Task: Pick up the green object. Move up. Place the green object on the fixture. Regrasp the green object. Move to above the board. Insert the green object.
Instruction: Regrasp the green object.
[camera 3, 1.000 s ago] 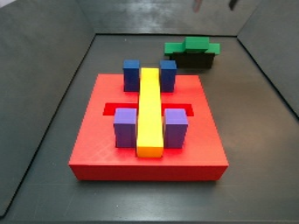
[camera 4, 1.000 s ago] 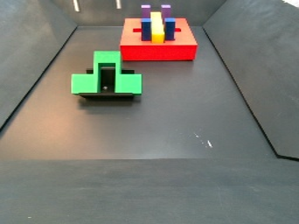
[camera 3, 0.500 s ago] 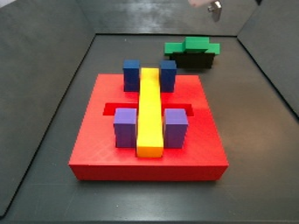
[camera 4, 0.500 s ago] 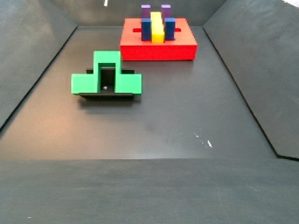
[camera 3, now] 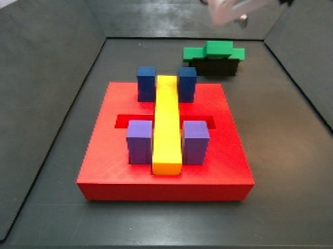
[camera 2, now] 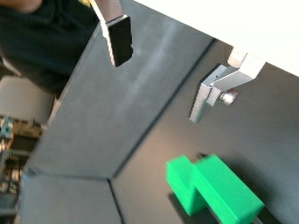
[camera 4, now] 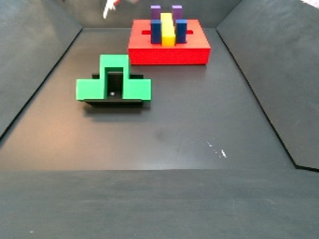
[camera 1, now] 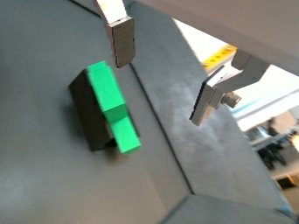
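Up at the top edge of both side views, the gripper (camera 3: 239,10) is only a blurred sliver, high above the desk (camera 4: 174,140). Both wrist views tell more: the jaws stand wide apart, silver fingers (camera 1: 121,39) with nothing between them, only dark floor showing in the gap.

Look at the green object (camera 4: 114,84), left of centre in a side view: it is sitting on top of the fixture (camera 3: 215,68), whose black edge just peeks out beneath it. So pick-up, lift and set-down on the fixture look done. In a wrist view the green object (camera 1: 114,105) lies off to one side of the open fingers, not between them, so the regrasp is, I'd judge, not yet made, though the blur makes the gripper's exact height hard to call.

Over on the board (camera 3: 104,160), the yellow bar (camera 3: 166,122), blue blocks (camera 3: 147,82) and purple blocks (camera 3: 138,141) are seated. Still ahead: regrasp, carry above the board, insert.
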